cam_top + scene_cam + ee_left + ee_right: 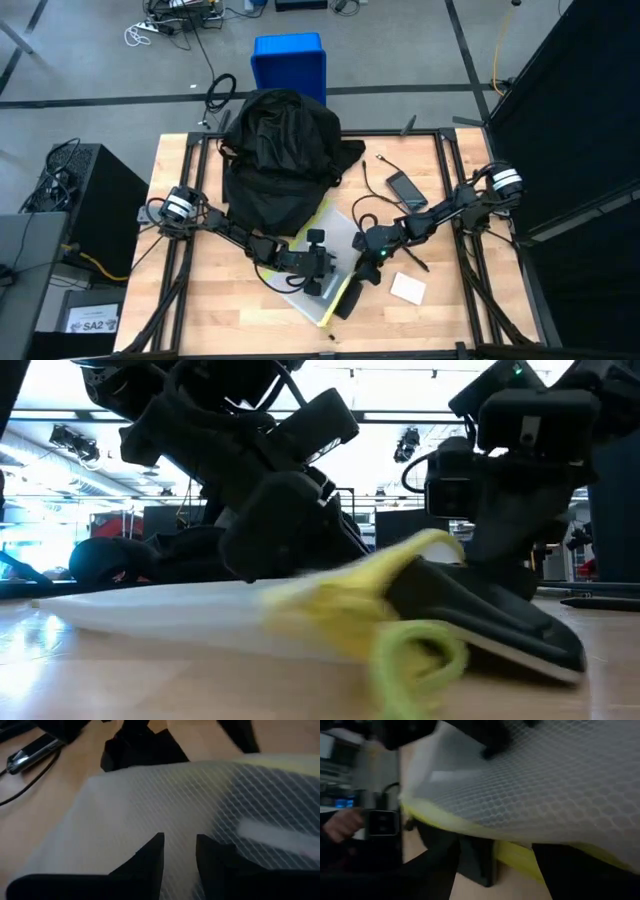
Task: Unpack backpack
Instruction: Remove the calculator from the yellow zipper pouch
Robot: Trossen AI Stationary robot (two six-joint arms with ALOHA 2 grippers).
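A: High view, left to right: where is the backpack (280, 150)?

B: At the table's (450, 320) far edge, beyond both arms. The left pincer (318, 272) sits over a mesh pouch (305, 300), fingers slightly apart, grip unclear.

A: And right?

B: The right pincer (365, 262) stands apart at the pouch's yellow edge; open table lies rightward.

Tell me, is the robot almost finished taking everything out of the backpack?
Partly. Already out on the table: a phone with its cable, a small white pad and a black case. In hand: both grippers, left and right, are at a white mesh pouch with yellow edging. Left: whatever remains inside the backpack, which cannot be seen.
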